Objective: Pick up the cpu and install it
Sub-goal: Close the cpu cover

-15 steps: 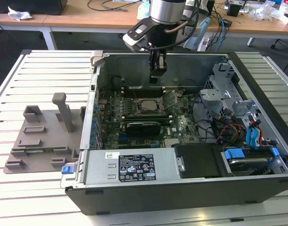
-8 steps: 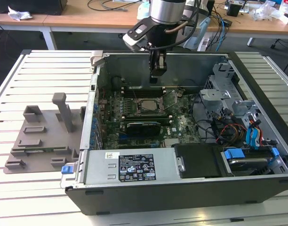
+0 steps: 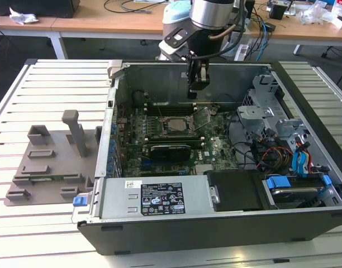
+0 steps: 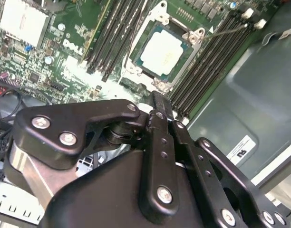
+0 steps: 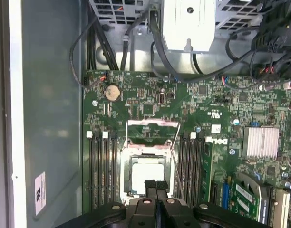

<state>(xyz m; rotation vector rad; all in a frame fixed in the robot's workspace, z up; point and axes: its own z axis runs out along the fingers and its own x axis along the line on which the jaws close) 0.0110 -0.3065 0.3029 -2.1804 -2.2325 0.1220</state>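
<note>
One cpu point(image 5: 148, 173) lies in the socket point(image 5: 123, 173), apart from the closed jaws.

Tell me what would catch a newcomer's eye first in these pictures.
The open computer case lying on the slatted table dominates the exterior view, with the gripper hanging over its motherboard. In both wrist views the silver cpu sits in its socket, the metal frame tilted up, close beneath the gripper's shut fingertips.
</note>
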